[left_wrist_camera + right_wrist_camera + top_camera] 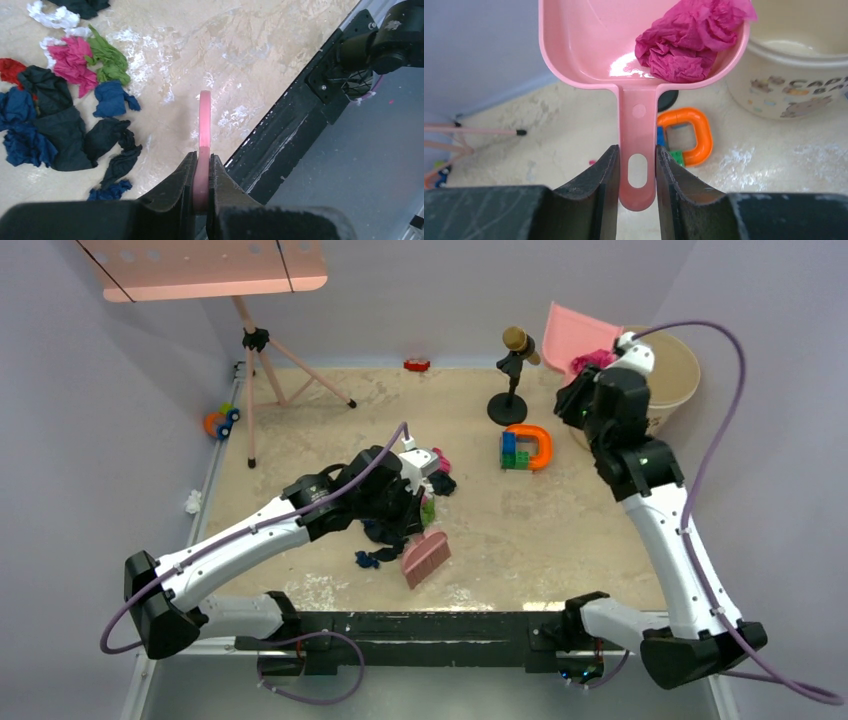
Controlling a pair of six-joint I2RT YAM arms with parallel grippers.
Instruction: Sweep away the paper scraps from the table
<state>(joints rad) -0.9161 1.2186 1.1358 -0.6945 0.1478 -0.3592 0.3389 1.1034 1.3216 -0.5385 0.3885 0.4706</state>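
Observation:
Paper scraps (385, 532) lie in a pile mid-table beside and partly under my left arm. In the left wrist view they are magenta (72, 62), green (107, 60), blue (112, 97), navy-black (55, 125), white (52, 17) and red (10, 70) wads. My left gripper (418, 528) (202, 157) is shut on the pink brush (204, 122). The brush head (427, 558) is held above the table (560, 540) right of the pile. My right gripper (590, 390) (637, 150) is shut on the handle of the pink dustpan (572, 332) (589, 40). The dustpan is raised and holds a magenta wad (689, 42) (597, 360).
A beige bucket (678, 370) (804, 75) stands at the back right, just beyond the dustpan. An orange ring with a block stack (525, 448), a toy microphone stand (512, 380), a red toy car (417, 365) and a pink tripod (265, 360) stand further back. The black front rail (280, 145) lies in front of the brush.

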